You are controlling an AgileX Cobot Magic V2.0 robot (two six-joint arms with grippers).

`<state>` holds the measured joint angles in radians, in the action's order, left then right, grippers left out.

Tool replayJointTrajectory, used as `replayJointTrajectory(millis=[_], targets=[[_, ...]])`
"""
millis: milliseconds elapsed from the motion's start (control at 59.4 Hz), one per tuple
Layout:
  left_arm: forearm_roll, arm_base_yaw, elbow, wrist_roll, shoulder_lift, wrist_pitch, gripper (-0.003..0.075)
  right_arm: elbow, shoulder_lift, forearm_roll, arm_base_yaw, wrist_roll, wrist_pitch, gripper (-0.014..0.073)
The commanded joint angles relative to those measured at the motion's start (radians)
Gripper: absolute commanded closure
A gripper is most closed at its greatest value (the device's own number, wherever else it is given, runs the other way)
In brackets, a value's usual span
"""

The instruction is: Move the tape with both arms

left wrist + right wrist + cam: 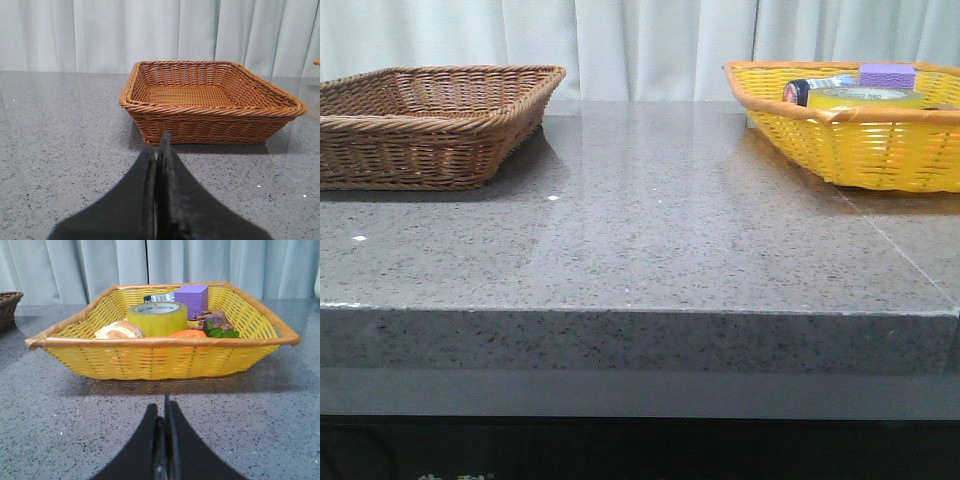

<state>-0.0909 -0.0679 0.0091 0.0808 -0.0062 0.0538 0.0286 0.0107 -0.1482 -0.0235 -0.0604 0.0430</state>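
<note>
Pale curtains are seen behind a grey speckled table [650, 250]. Nothing is gripped: the left gripper [159, 150] and the right gripper [164, 412] are each shown with fingers pressed together, low over the table and short of the baskets. Beyond the right fingers, at twelve o'clock, the yellow basket [160, 362] is faced; the tape [157, 318] lies inside, just beside a purple block [192, 297]. The brown basket [210, 120] is faced by the left fingers. The pickup is judged not yet begun; next, the right fingers must be opened and carried over the rim onto the roll.
</note>
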Motion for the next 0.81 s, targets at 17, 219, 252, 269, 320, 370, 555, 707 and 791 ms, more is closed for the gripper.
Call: replayJointTrajectory(millis=[17, 219, 252, 269, 320, 370, 555, 707, 791], targets=[[-0.007, 0.003, 0.038, -0.002, -0.018, -0.082, 0.074, -0.027, 0.026, -0.002, 0.005, 0.001, -0.086, 0.0662], [-0.007, 0.003, 0.038, -0.002, -0.018, -0.082, 0.074, -0.027, 0.026, -0.002, 0.005, 0.001, -0.086, 0.0662], [-0.007, 0.003, 0.038, -0.002, -0.018, -0.082, 0.074, -0.027, 0.026, -0.002, 0.005, 0.001, -0.086, 0.0662], [-0.007, 0.003, 0.038, -0.002, -0.018, -0.082, 0.074, -0.027, 0.026, -0.002, 0.005, 0.001, -0.086, 0.0662], [-0.007, 0.003, 0.038, -0.002, -0.018, -0.082, 0.074, -0.027, 0.026, -0.002, 0.005, 0.001, -0.086, 0.0662], [-0.007, 0.003, 0.038, -0.002, -0.018, -0.082, 0.074, -0.027, 0.026, -0.002, 0.005, 0.001, -0.086, 0.0662], [-0.007, 0.003, 0.038, -0.002, -0.018, -0.088, 0.074, -0.027, 0.026, -0.002, 0.005, 0.001, -0.086, 0.0662], [-0.007, 0.003, 0.038, -0.002, -0.018, -0.133, 0.074, -0.027, 0.026, -0.002, 0.005, 0.001, -0.097, 0.0662], [-0.007, 0.003, 0.033, -0.002, -0.018, -0.16, 0.074, -0.03, 0.026, -0.016, 0.005, 0.001, -0.111, 0.0662]])
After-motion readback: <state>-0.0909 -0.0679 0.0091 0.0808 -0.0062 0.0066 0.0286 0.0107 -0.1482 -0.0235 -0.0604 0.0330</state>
